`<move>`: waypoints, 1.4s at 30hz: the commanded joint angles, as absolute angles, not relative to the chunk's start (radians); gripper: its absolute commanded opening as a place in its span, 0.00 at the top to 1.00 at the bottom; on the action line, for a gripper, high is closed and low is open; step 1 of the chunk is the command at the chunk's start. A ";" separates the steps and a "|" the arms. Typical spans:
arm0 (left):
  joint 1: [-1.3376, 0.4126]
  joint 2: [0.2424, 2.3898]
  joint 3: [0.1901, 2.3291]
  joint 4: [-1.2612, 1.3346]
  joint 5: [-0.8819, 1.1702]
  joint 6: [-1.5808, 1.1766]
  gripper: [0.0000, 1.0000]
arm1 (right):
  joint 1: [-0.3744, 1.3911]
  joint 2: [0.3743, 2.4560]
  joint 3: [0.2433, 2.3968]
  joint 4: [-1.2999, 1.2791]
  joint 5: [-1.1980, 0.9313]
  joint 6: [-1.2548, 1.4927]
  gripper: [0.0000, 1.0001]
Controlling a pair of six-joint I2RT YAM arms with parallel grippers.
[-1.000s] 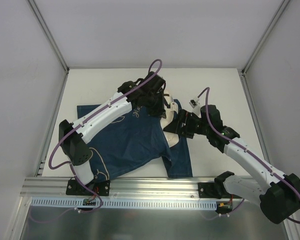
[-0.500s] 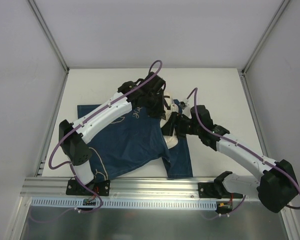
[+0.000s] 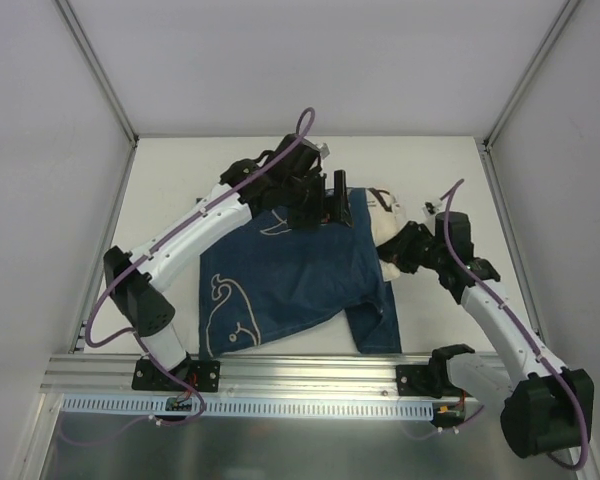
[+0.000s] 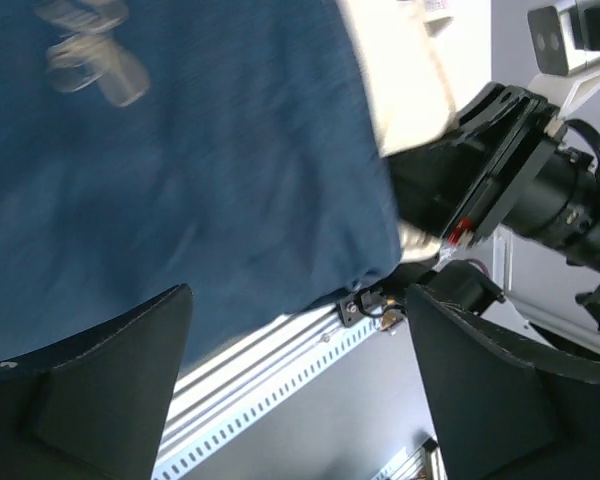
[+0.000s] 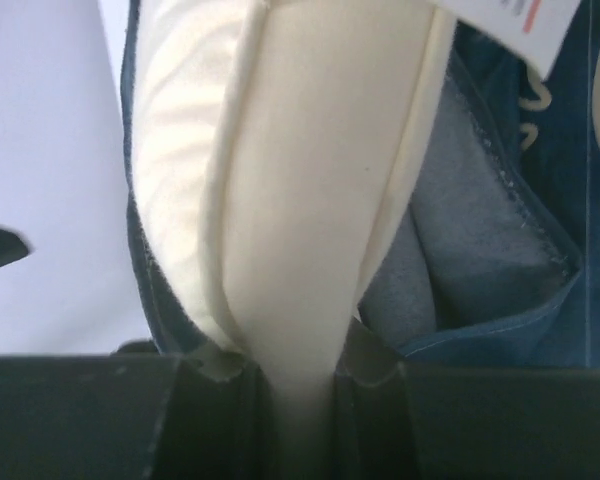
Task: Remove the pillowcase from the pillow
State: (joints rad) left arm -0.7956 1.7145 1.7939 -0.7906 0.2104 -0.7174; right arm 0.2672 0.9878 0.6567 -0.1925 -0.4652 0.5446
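The navy pillowcase point(image 3: 290, 280) with cream whale drawings lies spread across the table. The cream pillow point(image 3: 388, 228) sticks out of its right end. My right gripper point(image 3: 400, 252) is shut on that exposed pillow end. In the right wrist view the pillow point(image 5: 310, 180) is pinched into a fold between the jaws of the right gripper point(image 5: 300, 400), with the pillowcase point(image 5: 500, 240) open around it. My left gripper point(image 3: 332, 203) hovers over the pillowcase's far right part. In the left wrist view the left gripper point(image 4: 300, 390) is open and empty above the pillowcase point(image 4: 180, 180).
The white table point(image 3: 210, 165) is boxed in by pale enclosure walls at the back and both sides. An aluminium rail point(image 3: 300, 385) runs along the near edge by the arm bases. A white label point(image 5: 510, 20) hangs off the pillow.
My right gripper closed on the pillow's end and pulled it rightward. My left gripper opened and let go of the pillowcase. The whole bundle shifted right.
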 commanded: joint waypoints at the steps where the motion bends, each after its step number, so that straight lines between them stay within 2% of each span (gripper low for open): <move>1: -0.736 1.559 1.741 -0.782 0.236 -0.677 0.11 | 0.117 0.910 0.686 -0.313 -0.405 0.489 0.99; 7: -0.552 1.306 1.350 -0.788 0.150 -0.727 0.10 | -0.041 0.847 0.703 -0.390 -0.440 0.437 0.99; 11: -0.474 1.149 1.072 -0.805 0.074 -0.778 0.11 | -0.071 0.844 0.715 -0.402 -0.472 0.410 0.99; 14: -0.460 1.108 0.964 -0.805 0.023 -0.798 0.11 | -0.078 0.851 0.721 -0.400 -0.489 0.400 0.99; 18: -0.448 1.202 0.914 -0.795 -0.035 -0.781 0.10 | -0.089 0.859 0.729 -0.400 -0.500 0.391 0.99; 23: -0.454 1.350 0.933 -0.773 -0.089 -0.733 0.02 | -0.092 0.865 0.727 -0.402 -0.511 0.388 0.99; 31: -0.546 1.521 1.017 -0.663 -0.067 -0.703 0.02 | -0.094 0.879 0.729 -0.400 -0.528 0.391 0.99; 36: -0.587 1.675 1.045 -0.634 -0.071 -0.729 0.12 | -0.095 0.870 0.729 -0.400 -0.532 0.393 0.99; 38: -0.594 1.706 1.045 -0.617 -0.071 -0.732 0.22 | -0.097 0.870 0.727 -0.403 -0.532 0.391 0.99; 40: -0.594 1.712 1.046 -0.612 -0.072 -0.738 0.34 | -0.103 0.871 0.727 -0.406 -0.537 0.390 0.99; 41: -0.595 1.710 1.046 -0.612 -0.077 -0.738 0.50 | -0.104 0.871 0.729 -0.408 -0.540 0.388 0.99; 42: -0.595 1.704 1.046 -0.612 -0.080 -0.739 0.60 | -0.106 0.870 0.729 -0.408 -0.540 0.388 0.99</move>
